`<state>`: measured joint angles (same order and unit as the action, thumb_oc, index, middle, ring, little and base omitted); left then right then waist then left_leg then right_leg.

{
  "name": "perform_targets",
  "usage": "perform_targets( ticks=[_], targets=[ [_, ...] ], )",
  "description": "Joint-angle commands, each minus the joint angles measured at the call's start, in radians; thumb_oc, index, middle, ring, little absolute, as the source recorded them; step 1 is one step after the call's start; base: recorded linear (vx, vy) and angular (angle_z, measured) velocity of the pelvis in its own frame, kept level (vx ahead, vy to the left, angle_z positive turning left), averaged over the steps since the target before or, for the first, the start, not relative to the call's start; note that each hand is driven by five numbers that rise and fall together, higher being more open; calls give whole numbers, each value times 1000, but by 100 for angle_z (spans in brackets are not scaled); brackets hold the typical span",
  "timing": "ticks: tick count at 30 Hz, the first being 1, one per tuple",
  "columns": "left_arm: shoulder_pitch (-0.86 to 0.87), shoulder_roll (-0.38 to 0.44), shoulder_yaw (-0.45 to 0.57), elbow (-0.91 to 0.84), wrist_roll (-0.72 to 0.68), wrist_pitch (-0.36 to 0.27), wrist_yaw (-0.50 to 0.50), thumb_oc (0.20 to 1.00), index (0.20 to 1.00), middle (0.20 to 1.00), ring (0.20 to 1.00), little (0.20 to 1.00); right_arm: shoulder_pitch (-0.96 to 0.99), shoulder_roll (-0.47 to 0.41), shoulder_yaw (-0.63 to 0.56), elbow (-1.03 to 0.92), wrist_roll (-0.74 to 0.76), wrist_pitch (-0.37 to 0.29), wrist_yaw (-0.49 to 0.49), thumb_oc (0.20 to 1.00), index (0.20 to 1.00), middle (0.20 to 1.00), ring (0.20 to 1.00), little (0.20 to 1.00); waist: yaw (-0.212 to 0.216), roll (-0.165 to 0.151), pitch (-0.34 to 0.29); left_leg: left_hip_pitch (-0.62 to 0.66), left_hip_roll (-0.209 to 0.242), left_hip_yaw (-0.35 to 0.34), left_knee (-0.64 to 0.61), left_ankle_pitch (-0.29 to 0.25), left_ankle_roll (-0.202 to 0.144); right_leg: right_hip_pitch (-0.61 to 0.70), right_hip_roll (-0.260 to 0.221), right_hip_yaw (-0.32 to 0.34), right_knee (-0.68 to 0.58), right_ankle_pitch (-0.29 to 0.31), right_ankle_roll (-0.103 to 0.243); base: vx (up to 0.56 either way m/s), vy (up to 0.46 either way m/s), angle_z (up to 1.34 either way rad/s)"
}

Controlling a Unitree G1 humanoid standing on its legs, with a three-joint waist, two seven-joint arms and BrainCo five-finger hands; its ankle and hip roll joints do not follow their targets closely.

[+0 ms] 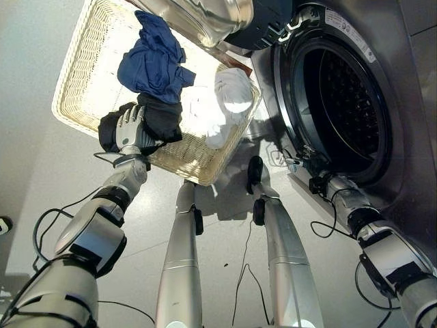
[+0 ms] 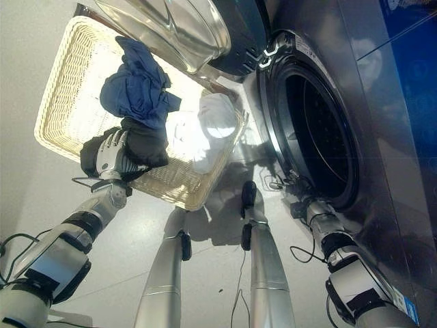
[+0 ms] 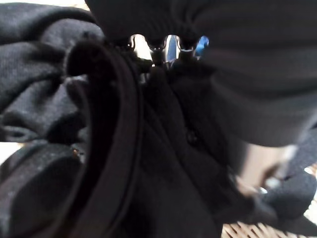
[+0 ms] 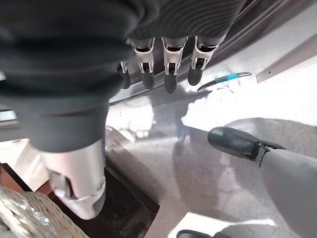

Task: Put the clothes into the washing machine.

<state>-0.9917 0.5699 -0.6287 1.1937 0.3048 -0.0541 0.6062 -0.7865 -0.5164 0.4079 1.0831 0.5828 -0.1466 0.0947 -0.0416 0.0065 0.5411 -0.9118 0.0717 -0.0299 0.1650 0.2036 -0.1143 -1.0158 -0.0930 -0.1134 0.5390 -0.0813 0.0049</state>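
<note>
Clothes: three in one basket [image 1: 75, 82] — blue [image 1: 153, 61], white [image 1: 222, 102], black [image 1: 160, 119]. One washer [image 1: 341, 102] stands beside it, door [image 1: 205, 17] open. Left hand [image 1: 130, 130] fingers start to close on black; right hand [image 1: 304, 167] fingers hang relaxed near the washer. Label print is unreadable.

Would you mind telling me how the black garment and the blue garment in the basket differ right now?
The black garment is bunched under the open left hand at the wicker basket's near rim; the blue garment lies free, farther in. The black one is compact, the blue one spread wider. Both are crumpled, and neither is in the washing machine.
</note>
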Motion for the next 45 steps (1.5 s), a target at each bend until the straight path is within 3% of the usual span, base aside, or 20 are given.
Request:
perform_targets(
  ticks=[1,12,15,17,21,24,28,31,35,45],
  targets=[
    [50,-17,8,101,29,40,-96,200,200,200,200,200,22,-26,23,-18,23,-23,-3,1000,1000,1000,1000,1000,15,-41,-21,-35,-51,0,139,-103,8,39,19,16,-197,175,115,0,0,0],
    [40,-15,-4,86,-12,29,-118,200,200,200,200,200,16,-29,25,-48,59,-63,-3,1000,1000,1000,1000,1000,14,-39,-21,-35,-54,1,133,-99,10,36,19,17,-200,181,118,0,0,0],
    [47,-9,24,73,-100,-4,-98,200,200,200,200,200,20,-30,20,-86,107,-91,12,1000,1000,1000,1000,1000,15,-38,-21,-31,-55,1,128,-97,9,39,19,18,-202,181,118,0,0,0],
    [59,-5,55,50,-171,-45,-77,200,200,200,200,200,31,-27,14,-126,159,-104,27,1000,1000,1000,1000,1000,15,-37,-21,-31,-55,1,129,-97,7,37,18,17,-200,180,119,0,0,0],
    [123,5,167,-73,-364,-194,-16,200,200,200,200,200,77,-30,-8,-271,275,-102,58,1000,1000,1000,1000,1000,19,-32,-21,-27,-58,0,123,-99,6,39,17,14,-200,174,118,0,0,0],
    [235,-4,278,-293,-485,-334,48,200,200,200,200,200,172,-11,-33,-504,358,-92,47,1000,1000,1000,1000,1000,28,-28,-21,-30,-65,-9,120,-101,6,38,12,5,-198,167,118,0,0,0],
    [348,-53,336,-531,-459,-475,111,200,200,200,200,200,244,21,-72,-680,401,-76,68,1000,1000,1000,1000,1000,44,-24,-21,-31,-70,-18,114,-106,12,40,6,-8,-198,161,122,-2,-35,5],
    [393,-85,372,-687,-405,-585,96,200,200,200,200,200,277,47,-91,-788,400,-57,81,1000,1000,1000,1000,1000,56,-23,-21,-27,-75,-24,109,-110,17,44,3,-17,-197,156,125,2,-38,6],
    [414,-89,372,-886,-365,-611,26,200,200,200,200,200,294,67,-94,-904,400,-28,83,1000,1000,1000,1000,1000,65,-20,-21,-28,-81,-29,105,-109,24,43,-2,-23,-195,157,127,8,-31,6],
    [396,-99,325,-1115,-355,-632,-134,200,200,200,200,200,295,98,-43,-1070,483,88,195,1000,1000,1000,1000,1000,69,-21,-21,-20,-96,-33,101,-107,33,49,-6,-31,-200,165,131,0,0,0]
  ],
)
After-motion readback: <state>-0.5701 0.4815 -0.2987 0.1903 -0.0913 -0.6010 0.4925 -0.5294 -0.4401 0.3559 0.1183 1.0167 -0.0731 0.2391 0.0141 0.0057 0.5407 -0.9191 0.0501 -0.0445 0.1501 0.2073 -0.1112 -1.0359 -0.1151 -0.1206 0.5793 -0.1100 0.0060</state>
